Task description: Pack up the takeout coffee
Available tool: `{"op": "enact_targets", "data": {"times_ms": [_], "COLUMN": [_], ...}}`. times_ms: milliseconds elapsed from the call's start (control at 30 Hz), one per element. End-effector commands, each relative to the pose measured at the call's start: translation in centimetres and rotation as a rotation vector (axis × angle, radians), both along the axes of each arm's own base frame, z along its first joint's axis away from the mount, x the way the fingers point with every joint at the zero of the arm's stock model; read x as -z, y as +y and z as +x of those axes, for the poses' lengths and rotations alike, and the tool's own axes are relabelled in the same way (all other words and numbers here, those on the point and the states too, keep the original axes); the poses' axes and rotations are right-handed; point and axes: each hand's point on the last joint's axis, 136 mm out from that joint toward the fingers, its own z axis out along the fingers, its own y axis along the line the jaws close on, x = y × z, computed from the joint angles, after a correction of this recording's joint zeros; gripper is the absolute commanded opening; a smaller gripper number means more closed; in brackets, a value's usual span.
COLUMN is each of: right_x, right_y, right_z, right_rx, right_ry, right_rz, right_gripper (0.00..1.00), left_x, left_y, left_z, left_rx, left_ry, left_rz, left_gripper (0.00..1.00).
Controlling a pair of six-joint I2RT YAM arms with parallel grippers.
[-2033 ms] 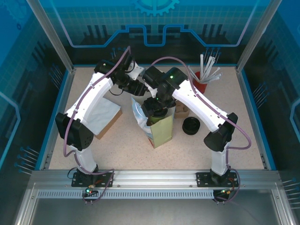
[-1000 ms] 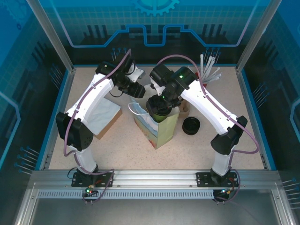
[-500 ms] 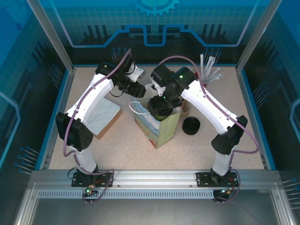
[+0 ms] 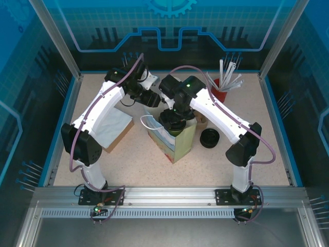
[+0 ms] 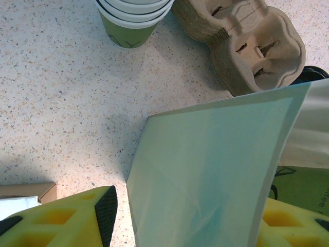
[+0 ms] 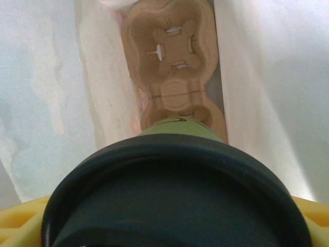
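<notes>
Speckled table (image 4: pixel 128 154), blue enclosure round it. Bag (image 4: pixel 180 146) stands open at table centre.

Right gripper (image 4: pixel 172 119) is at the bag mouth, jaws wide and clamped on the coffee (image 6: pixel 177 206). On the wrist cam the black lid sits between the yellow pads (image 6: pixel 15 226), with green cup wall just under it. Coffee is upright between the bag walls, above a pulp carrier (image 6: pixel 175 67) lying on the bag floor. Can't tell if the cup base touches it yet.

Left gripper (image 4: pixel 150 98) is at 11 o'clock of the bag, jaws about half apart, bag lip (image 5: pixel 205 170) between them. Table shows between the lip and one pad, so I read it as not clamped, at most steadying the lip.

Step in hand: lowering coffee into the bag, probably into the carrier's near well.

Next move: straight vertical descent, base lined up on the well, seat it, spread the fingers, then lift straight out. Bag walls are close on both sides, so snag risk on the way out.

Loose lids (image 4: pixel 209 138) at 3 o'clock of the bag, cup stack (image 5: pixel 133 20) and spare carriers (image 5: pixel 247 41) nearby: not needed.
</notes>
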Motion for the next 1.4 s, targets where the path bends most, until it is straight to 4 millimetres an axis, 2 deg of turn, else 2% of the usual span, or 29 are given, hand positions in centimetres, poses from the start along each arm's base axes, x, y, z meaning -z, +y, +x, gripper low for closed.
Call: {"op": "enact_targets", "data": {"times_ms": [0,967,1367], "right_x": [0.5,3.2,3.9], "right_y": [0.0,0.2,0.1], "right_z": [-0.8,-0.9,-1.6], "right_rx": [-0.043,-0.164,-0.187], "right_ry": [0.018,0.020,0.028], "right_rz": [-0.036,-0.060,-0.061], "right_gripper": [0.84,0.85,0.85], "left_x": [-1.3,-1.3,-0.9], "left_y": [-0.1,-0.1,0.3], "left_z": [-0.2,0.2,0.9], "left_rx": [-0.006,-0.021,-0.047], "left_ry": [-0.029,-0.037,-0.045], "left_rz": [-0.033,-0.033,-0.001], "left_gripper": [0.57,0.58,0.62]}}
